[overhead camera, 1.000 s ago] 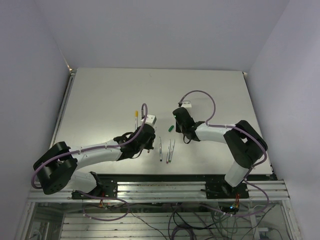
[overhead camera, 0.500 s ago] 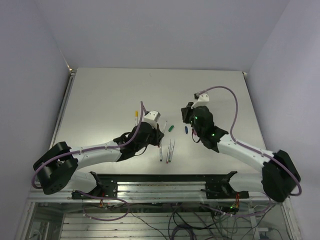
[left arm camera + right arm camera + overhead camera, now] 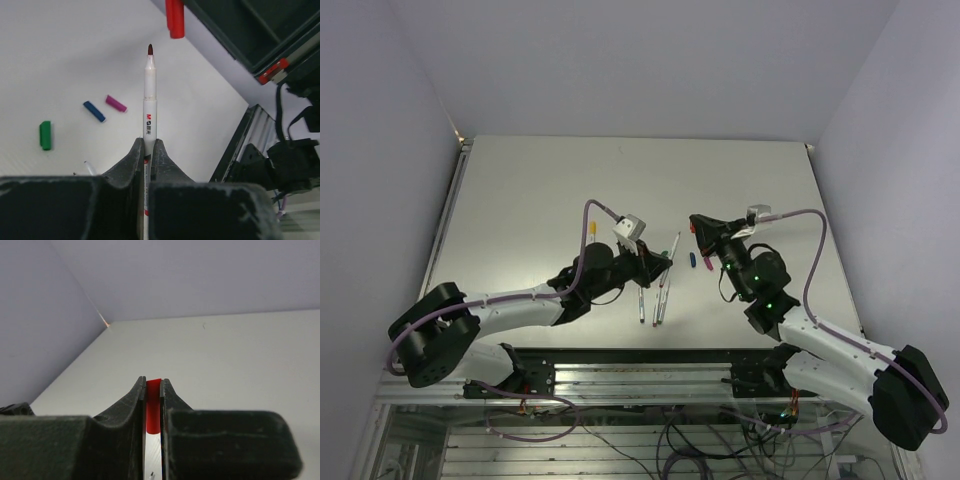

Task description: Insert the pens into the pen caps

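Thin white red-tipped pen [image 3: 149, 107] clamped in left gripper [image 3: 148, 145], small red plastic cap [image 3: 175, 19] at its 1 o'clock, pinched by right gripper [image 3: 153, 387]

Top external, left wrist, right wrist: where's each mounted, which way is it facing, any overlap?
Top external: above and behind the bases, looking down on the table; both arms show.
Left wrist: on the left arm, looking along the left gripper and its red-tipped pen, past the blue cap and purple cap.
Right wrist: looking along the right gripper, which clamps the red cap, across the table toward a wall corner.
Shared: the red cap appears in all three.
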